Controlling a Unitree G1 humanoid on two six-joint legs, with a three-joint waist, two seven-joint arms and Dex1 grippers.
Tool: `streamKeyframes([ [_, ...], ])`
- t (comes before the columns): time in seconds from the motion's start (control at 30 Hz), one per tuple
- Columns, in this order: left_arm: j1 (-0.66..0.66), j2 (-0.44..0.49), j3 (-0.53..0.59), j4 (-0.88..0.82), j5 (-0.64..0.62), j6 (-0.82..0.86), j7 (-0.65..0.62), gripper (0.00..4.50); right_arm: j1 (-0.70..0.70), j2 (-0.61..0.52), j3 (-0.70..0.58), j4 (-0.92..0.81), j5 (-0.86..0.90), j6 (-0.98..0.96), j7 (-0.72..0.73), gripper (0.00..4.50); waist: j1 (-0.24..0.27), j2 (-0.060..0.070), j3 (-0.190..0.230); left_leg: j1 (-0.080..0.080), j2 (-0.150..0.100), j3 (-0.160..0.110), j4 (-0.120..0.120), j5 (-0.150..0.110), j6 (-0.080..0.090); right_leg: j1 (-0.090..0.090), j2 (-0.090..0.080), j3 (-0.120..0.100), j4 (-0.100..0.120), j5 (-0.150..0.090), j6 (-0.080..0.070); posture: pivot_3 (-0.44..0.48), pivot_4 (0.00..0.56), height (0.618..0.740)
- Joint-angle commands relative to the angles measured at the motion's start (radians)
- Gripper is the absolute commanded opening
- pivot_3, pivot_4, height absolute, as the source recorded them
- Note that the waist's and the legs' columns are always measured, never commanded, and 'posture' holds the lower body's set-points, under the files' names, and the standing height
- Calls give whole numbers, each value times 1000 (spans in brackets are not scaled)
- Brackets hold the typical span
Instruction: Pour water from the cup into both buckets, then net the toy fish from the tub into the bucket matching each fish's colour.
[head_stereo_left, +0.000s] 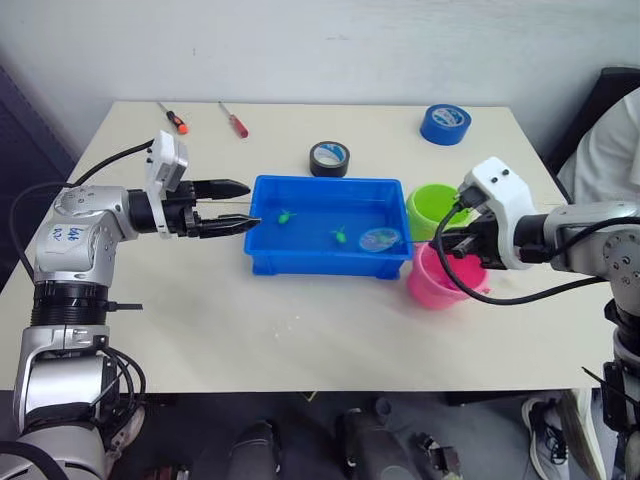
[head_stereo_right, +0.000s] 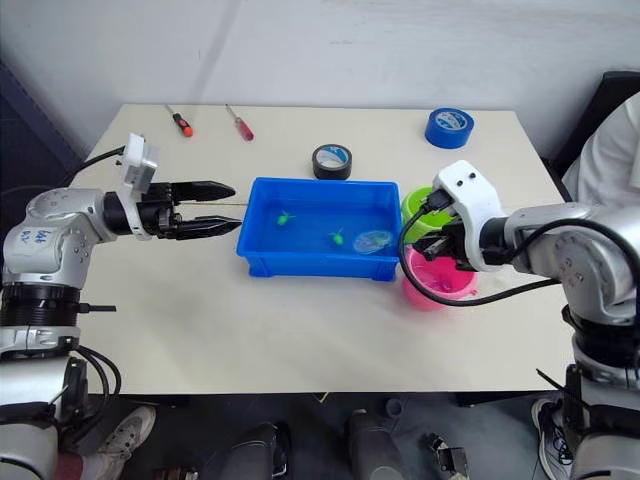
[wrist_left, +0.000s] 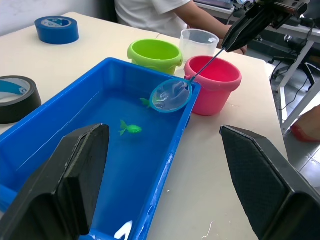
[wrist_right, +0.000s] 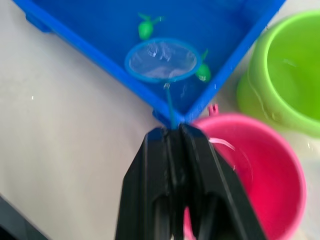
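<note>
Cream table (head_stereo_left: 300, 330) against a plain white wall (head_stereo_left: 300, 40).

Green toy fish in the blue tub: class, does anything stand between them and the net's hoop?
Nothing visible does. The right pincer, shut on the thin handle, holds the light-blue-rimmed mesh net over the tub's end near the buckets. One green plastic fish lies in open water; another sits at the hoop's edge.
</note>
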Motion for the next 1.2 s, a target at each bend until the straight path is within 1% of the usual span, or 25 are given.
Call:
streamKeyframes([
  [0.03, 8, 20, 33, -53, -28, 7, 10, 3874, -80, -8, 45, 78, 154, 5, -115, 0, -2, 0, 0, 0, 0, 0, 0, 0, 0, 0, 0, 0, 0, 0, 0, 0, 150, 734],
  [0.17, 19, 23, 39, -72, -34, 17, 21, 3874, -154, -31, 107, 200, 321, 5, -245, 0, -2, 0, 0, 0, 0, 0, 0, 0, 0, 0, 0, 0, 0, 0, 0, 0, 150, 734],
  [0.3, 37, 32, 52, -90, -41, 24, 32, 3874, -211, -63, 195, 321, 447, 5, -357, 0, -2, 0, 0, 0, 0, 0, -1, 0, 0, 0, 0, 0, -1, 0, 0, 0, 150, 734],
  [0.47, 64, 40, 63, -121, -53, 36, 47, 3874, -245, -92, 267, 409, 580, 5, -466, 0, -1, 0, 0, 0, 0, 0, -2, -1, 1, 0, 0, 0, -2, 0, 0, 0, 150, 734],
  [0.6, 73, 38, 69, -136, -58, 43, 61, 3874, -248, -78, 307, 482, 645, 5, -550, 0, -1, 0, 0, -1, 0, 0, -2, -1, 1, -1, 0, 0, -3, 0, 0, 0, 150, 734],
  [0.77, 78, 39, 72, -145, -61, 47, 68, 3874, -256, -60, 309, 527, 690, 5, -641, 0, 0, 0, 0, -1, 1, 0, -3, -1, 1, 0, 0, 0, -5, 0, 0, 0, 150, 734],
  [0.87, 78, 38, 74, -147, -61, 48, 72, 3874, -264, -30, 284, 556, 687, 5, -698, 0, 0, 0, 0, -2, 1, 0, -4, -1, 1, 0, 0, 0, -6, 0, 0, 0, 150, 734],
  [1.0, 76, 39, 73, -147, -60, 49, 75, 3874, -262, 34, 222, 568, 633, 5, -752, 0, -1, 0, 0, -2, 1, 0, -4, -1, 2, 0, 0, 0, -6, 0, 0, 0, 150, 734],
  [1.1, 72, 42, 74, -147, -60, 51, 75, 3874, -257, 62, 196, 565, 623, 5, -778, 0, -2, 0, 0, -2, 1, 0, -4, -1, 2, -1, 0, 0, -6, 0, 0, 0, 150, 734],
  [1.2, 69, 45, 72, -144, -58, 51, 72, 3874, -230, 113, 142, 509, 552, 5, -801, 0, -2, 0, 0, -2, 1, 0, -4, -1, 2, -1, 0, 0, -6, 0, 0, 0, 150, 734],
])
